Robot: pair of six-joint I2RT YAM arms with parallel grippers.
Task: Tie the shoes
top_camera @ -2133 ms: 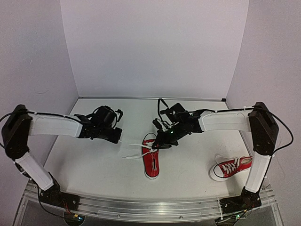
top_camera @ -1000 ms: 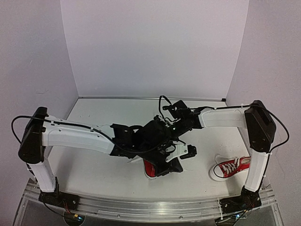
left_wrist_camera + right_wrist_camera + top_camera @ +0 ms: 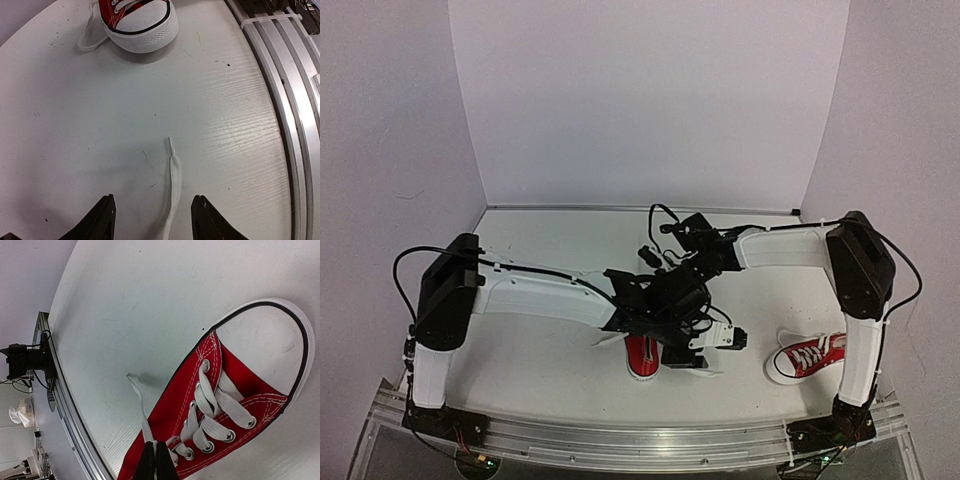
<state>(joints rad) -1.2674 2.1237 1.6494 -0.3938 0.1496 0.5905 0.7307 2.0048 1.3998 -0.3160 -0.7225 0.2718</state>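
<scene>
One red shoe (image 3: 642, 356) lies mid-table, toe toward the near edge, half hidden under my crossed arms. In the right wrist view this shoe (image 3: 227, 405) fills the frame, and my right gripper (image 3: 156, 449) is shut on its white lace close to the top eyelets. The lace's free end (image 3: 135, 386) trails onto the table. My left gripper (image 3: 153, 204) hovers low over the table with its jaws open. A loose lace end (image 3: 173, 180) lies flat between the fingers, touching neither. The second shoe (image 3: 811, 355) sits at the near right, its toe cap (image 3: 145, 25) ahead of the left gripper.
The aluminium rail (image 3: 640, 440) runs along the table's near edge, close on the right of the left gripper (image 3: 292, 125). White walls close in the back and both sides. The left arm (image 3: 550, 295) stretches across the table's middle, over the centre shoe.
My left gripper has opened and let go of the lace end, which now lies on the table. The left arm has swung further right. The right gripper keeps its hold.
</scene>
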